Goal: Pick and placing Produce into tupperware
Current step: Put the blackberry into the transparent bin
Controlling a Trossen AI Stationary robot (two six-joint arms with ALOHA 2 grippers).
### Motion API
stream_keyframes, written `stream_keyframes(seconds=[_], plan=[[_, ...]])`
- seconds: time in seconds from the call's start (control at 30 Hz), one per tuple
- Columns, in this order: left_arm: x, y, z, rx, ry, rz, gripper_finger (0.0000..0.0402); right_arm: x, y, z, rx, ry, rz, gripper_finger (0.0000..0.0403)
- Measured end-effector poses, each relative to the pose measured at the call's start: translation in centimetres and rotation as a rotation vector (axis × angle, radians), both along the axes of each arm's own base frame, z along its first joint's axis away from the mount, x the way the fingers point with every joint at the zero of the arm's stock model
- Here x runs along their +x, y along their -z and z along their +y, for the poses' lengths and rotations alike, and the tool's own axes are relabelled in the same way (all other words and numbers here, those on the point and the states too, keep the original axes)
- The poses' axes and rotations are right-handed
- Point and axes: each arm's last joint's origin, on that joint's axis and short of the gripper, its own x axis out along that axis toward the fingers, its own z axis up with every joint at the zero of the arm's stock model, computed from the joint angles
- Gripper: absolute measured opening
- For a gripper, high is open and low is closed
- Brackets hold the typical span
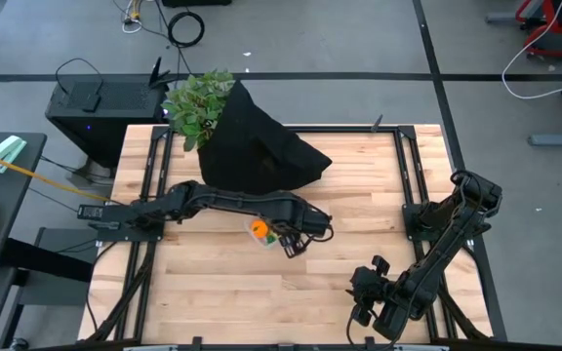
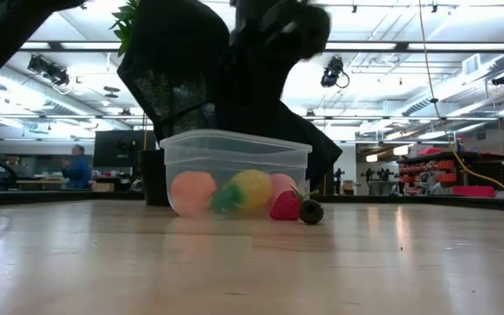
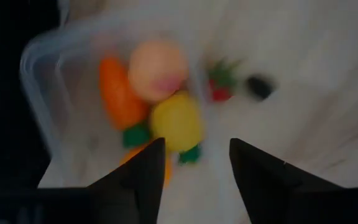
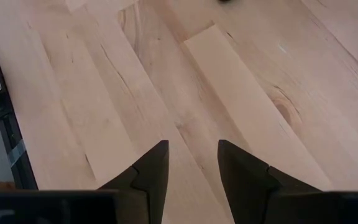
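**Colleague:** Where's your left arm right now?

**Me:** I've got it stretched across the middle of the table (image 1: 222,302), with the left gripper (image 3: 193,163) hanging directly over the tupperware (image 2: 234,149). Its fingers are spread apart with nothing between them.

**Colleague:** And what's in the container?

**Me:** From the wrist camera I see the carrot (image 3: 118,92), a peach-coloured ball (image 3: 158,68) and a yellow piece (image 3: 176,118) lying together inside, touching one another. There's an orange bit partly hidden behind one finger; I can't make out what it is.

**Colleague:** Anything outside it?

**Me:** Yes. A small red berry (image 2: 284,206) with a green top sits just beside the container wall, and a dark berry (image 2: 311,212) is right next to that, both on the bare wood.

**Colleague:** What's behind?

**Me:** The black cloth (image 1: 257,146) is heaped just beyond the container, with the leafy plant (image 1: 198,105) at its far left corner.

**Colleague:** The right arm?

**Me:** It's parked at the near right edge. The right gripper (image 4: 192,163) is released, fingers apart, looking down at empty boards.
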Motion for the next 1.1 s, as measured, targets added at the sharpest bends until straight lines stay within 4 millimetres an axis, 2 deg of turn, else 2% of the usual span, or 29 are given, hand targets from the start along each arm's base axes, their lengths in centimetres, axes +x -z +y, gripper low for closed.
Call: stream_keyframes(seconds=[0.23, 0.43, 0.53, 0.67, 0.87, 1.0, 1.1], plan=[[0.4, -4.2, -4.9, -0.009, 0.114, -0.373, 0.0137, -0.3, 0.1, -0.4, -0.027, 0.032, 0.014, 0.0144], [-1.7, -7.6, -9.6, 0.155, 0.241, -0.556, 0.0105, -1.2, 0.1, -0.7, -0.072, 0.092, 0.020, 0.0144], [-2.9, -10.6, -11.7, 0.207, 0.255, -0.732, 0.0089, -1.5, 0.2, -0.8, -0.083, 0.106, 0.020, 0.0144], [-3.4, -15.1, -14.2, 0.164, 0.364, -1.064, 0.0057, -1.9, 0.7, -1.1, -0.082, 0.134, 0.021, 0.0144], [-2.6, -19.0, -14.7, 0.000, 0.499, -1.484, 0.0006, -1.9, 1.1, -1.2, -0.075, 0.145, 0.017, 0.0144], [-2.7, -22.4, -14.1, -0.213, 0.632, -1.997, 0.0016, -1.7, 1.1, -1.1, -0.063, 0.147, 0.008, 0.0144], [-3.9, -24.2, -12.5, -0.361, 0.715, -2.383, 0.0018, -1.7, 1.1, -1.0, -0.046, 0.162, -0.003, 0.0144]])
